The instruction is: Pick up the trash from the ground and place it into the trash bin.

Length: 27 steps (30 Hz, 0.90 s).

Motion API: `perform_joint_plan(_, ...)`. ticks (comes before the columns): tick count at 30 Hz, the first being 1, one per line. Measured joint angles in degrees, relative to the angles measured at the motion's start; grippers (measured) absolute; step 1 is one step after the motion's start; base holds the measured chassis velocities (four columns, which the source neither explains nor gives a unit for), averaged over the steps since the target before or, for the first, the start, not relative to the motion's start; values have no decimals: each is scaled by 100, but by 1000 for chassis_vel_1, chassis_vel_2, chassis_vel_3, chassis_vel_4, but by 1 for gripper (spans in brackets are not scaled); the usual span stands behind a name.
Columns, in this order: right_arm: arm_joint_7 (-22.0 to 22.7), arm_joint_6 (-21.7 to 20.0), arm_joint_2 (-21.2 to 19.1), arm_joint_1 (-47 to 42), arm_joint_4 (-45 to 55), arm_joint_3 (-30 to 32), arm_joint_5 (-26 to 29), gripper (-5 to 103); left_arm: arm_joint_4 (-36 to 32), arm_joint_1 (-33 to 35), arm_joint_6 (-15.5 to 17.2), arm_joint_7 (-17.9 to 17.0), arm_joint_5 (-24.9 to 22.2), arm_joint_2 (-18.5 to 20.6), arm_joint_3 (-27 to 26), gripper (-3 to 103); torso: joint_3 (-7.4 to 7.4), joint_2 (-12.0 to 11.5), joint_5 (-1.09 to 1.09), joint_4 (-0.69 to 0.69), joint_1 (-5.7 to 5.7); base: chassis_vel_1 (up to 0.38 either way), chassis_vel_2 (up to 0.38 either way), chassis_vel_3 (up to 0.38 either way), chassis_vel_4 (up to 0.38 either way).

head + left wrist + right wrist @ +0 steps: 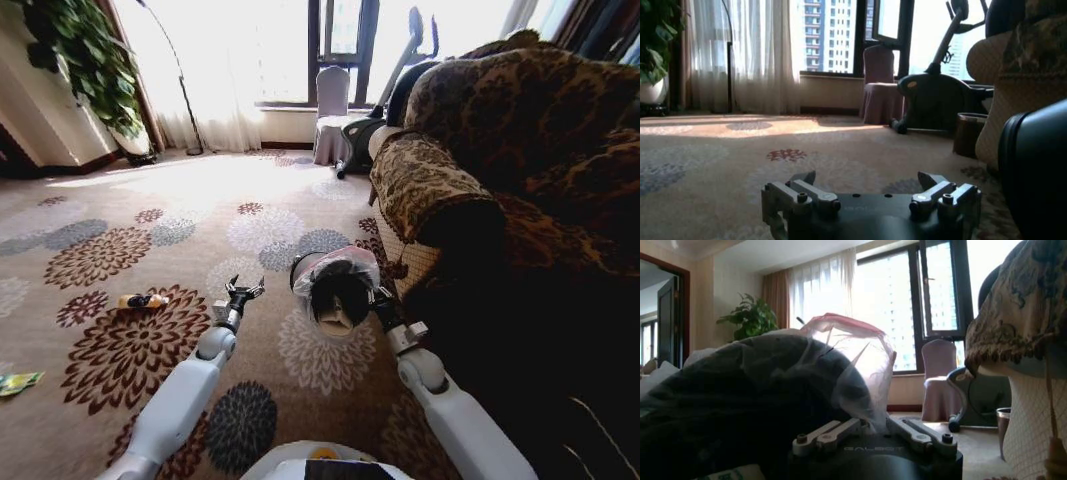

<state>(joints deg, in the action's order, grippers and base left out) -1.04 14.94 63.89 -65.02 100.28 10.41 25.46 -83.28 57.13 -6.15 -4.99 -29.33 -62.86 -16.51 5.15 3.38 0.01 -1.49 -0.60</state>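
Note:
The trash bin [336, 283], small, dark and lined with a whitish bag, is held up off the carpet just ahead by my right gripper, and a pale item lies inside it. My right gripper [379, 298] is at the bin's right rim. In the right wrist view its fingers [833, 432] meet on the bag's bunched edge [853, 355]. My left gripper [243, 291] hovers open to the left of the bin with nothing between its fingers [803, 181], and the bin's dark wall [1037, 175] shows beside it. Trash lies to the left: a yellow-orange bottle [140, 300] and a green wrapper [18, 381].
A patterned sofa [520, 180] crowds the right side, close to the bin. An exercise bike [385, 100] and a covered chair [332, 112] stand by the window, with a small brown basket [969, 134] near the sofa. A potted plant [85, 60] stands at the far left. Open carpet lies left and ahead.

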Motion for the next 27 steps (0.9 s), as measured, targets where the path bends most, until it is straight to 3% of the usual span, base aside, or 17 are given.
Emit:
perform_joint_plan(9,0,34,-31,-96,84,-17,1,0,186,-78,237,200,66,77,80,100,1,0,-1,2,-3,-309,295,301,-306)
perform_joint_plan(16,-2,41,-120,-13,152,-89,3,0,1010,-471,402,544,344,140,290,100,-3,0,-4,3,2,-56,29,28,-31)
perform_joint_plan(21,-4,13,-169,255,17,-357,132,0,1901,-779,225,866,662,213,513,100,-3,0,-3,0,3,31,-45,-33,18)
perform_joint_plan(27,-5,6,-226,323,-27,-511,201,0,2638,-1113,50,985,880,137,959,100,0,0,-2,-1,0,0,7,9,-5)
